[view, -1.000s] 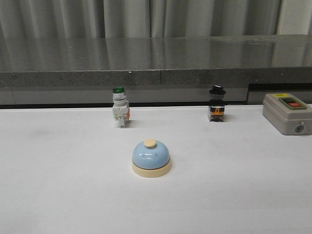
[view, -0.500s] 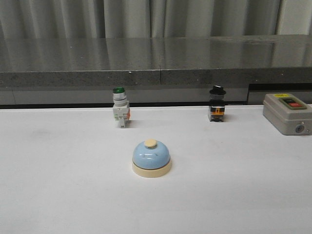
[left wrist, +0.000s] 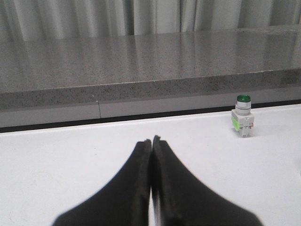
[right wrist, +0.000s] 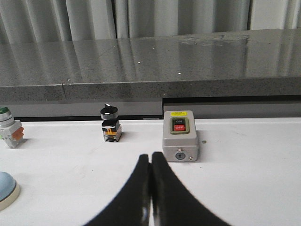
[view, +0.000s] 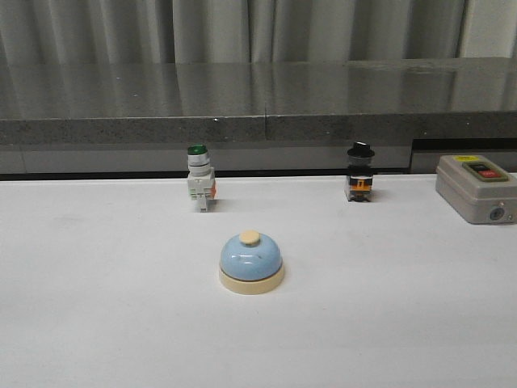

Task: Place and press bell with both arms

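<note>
The light-blue bell (view: 251, 261), with a cream base and cream button, stands upright on the white table in the middle of the front view. Its edge shows in the right wrist view (right wrist: 7, 187); it is out of the left wrist view. Neither gripper shows in the front view. My left gripper (left wrist: 152, 141) is shut and empty over bare table. My right gripper (right wrist: 150, 156) is shut and empty, with the bell off to one side and apart from it.
A green-capped white switch (view: 199, 179) and a black-knob selector switch (view: 359, 174) stand behind the bell. A grey box with a red button (view: 477, 187) sits at the far right. A dark stone ledge (view: 258, 101) runs along the table's back.
</note>
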Robot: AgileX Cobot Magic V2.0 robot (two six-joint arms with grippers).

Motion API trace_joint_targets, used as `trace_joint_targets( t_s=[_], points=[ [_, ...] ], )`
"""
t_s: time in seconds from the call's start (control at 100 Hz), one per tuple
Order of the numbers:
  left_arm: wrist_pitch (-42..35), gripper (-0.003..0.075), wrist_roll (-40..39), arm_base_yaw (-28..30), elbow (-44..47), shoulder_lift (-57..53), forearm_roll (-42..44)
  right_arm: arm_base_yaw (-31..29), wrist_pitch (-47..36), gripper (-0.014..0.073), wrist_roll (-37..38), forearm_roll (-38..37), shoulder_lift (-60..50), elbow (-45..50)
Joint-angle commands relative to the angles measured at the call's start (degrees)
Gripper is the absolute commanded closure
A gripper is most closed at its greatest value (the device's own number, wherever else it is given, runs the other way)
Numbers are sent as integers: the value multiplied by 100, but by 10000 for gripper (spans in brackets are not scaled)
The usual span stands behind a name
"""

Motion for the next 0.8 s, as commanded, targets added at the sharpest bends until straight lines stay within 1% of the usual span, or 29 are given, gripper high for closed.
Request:
trace_joint_targets(
  t_s=[0.0,0.17,0.41,0.79],
  points=[
    [-524,740,-45,23,67,-164,11,-33,-499,654,-9,0,-108,-88],
    [-548,739,-45,116,368,-376,11,-33,-499,654,-9,0,-108,-88],
    [-550,739,-45,455,369,-376,11,-33,-499,654,-9,0,-108,-88],
    [-550,740,-45,474,369,-376,-18,-33,-499,654,-9,0,-108,-88]
  ],
)
